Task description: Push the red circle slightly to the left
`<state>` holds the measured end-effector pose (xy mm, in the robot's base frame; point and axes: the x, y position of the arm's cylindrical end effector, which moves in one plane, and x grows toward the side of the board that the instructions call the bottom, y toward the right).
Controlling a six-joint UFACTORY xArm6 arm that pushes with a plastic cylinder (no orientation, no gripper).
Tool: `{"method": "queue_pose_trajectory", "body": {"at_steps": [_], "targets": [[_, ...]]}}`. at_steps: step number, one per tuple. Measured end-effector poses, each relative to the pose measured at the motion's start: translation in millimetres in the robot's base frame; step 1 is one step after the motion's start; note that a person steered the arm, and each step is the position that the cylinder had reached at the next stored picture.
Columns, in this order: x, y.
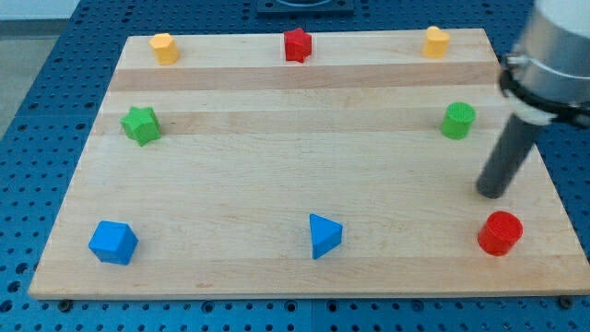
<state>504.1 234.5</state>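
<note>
The red circle point(500, 232) sits near the board's bottom right corner. My tip point(491, 193) is the lower end of the dark rod that comes down from the view's upper right. It stands just above the red circle in the view, a little to its left, with a small gap between them. The red star point(297, 44) is at the top middle of the board.
A wooden board point(295, 184) lies on a blue perforated table. On it are a green circle point(457, 121), a yellow block point(436, 41), another yellow block point(164, 48), a green star point(140, 124), a blue cube-like block point(113, 243) and a blue triangle point(323, 235).
</note>
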Motion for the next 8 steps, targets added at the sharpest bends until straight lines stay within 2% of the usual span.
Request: {"method": "queue_pose_trajectory", "body": {"at_steps": [1, 3, 5, 7, 8], "targets": [[0.0, 40.9], [60.8, 50.4], [69.6, 5.6], [69.6, -5.4], [69.6, -36.9]]}}
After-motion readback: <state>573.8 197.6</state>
